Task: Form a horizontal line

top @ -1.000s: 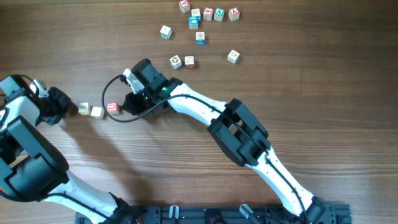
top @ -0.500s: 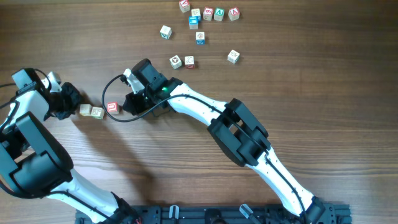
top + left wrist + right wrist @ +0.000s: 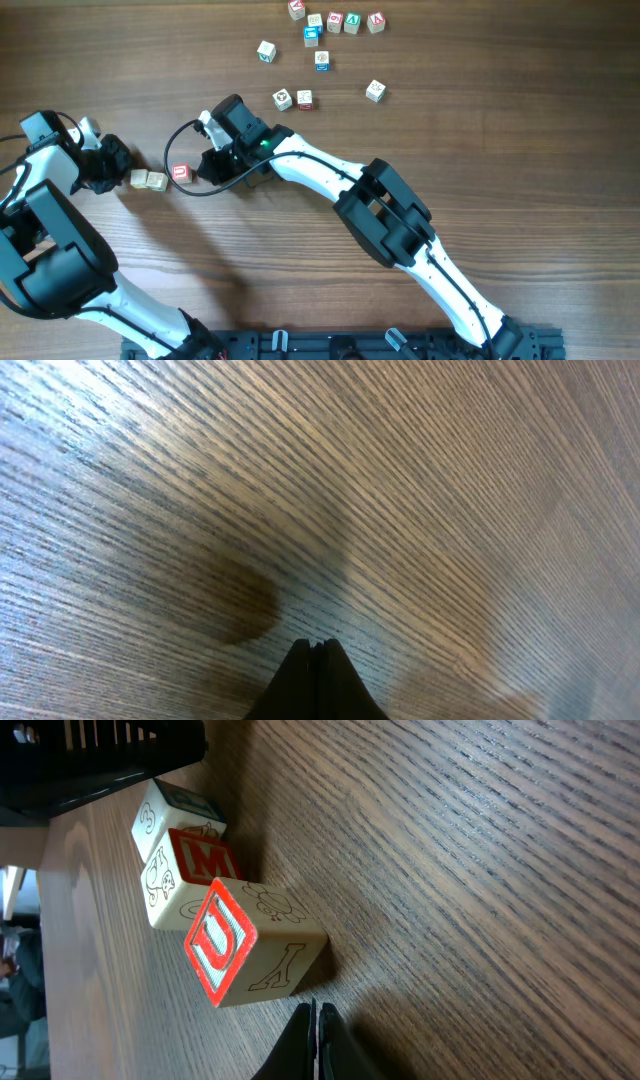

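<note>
From above, the row of three cubes [image 3: 157, 180] lies left of centre on the surface [image 3: 480, 130], between the two arms. The left gripper [image 3: 120, 174] is closed and sits just beside the pale left-end cube. The right gripper [image 3: 199, 168] is also closed, just beside the red-marked cube [image 3: 181, 173] at the right end. That cube sits slightly higher than the other two, and whether it touches its neighbour cannot be told here. A push from either end that lands off centre would likely buckle the row. The loose cubes [image 3: 320, 40] lie partly bunched together near the top edge.

The left wrist view shows only bare wood grain and the left gripper [image 3: 315, 648] pinched together, holding nothing. The cubes are out of its sight, so a nudge from this side could overshoot.

In the right wrist view, the right gripper [image 3: 313, 1016] is closed and empty, its tip just beside the red-marked cube [image 3: 232, 948]; contact is unclear. That cube seems slightly turned against the one behind, so pressing near its corner would probably spin it.
</note>
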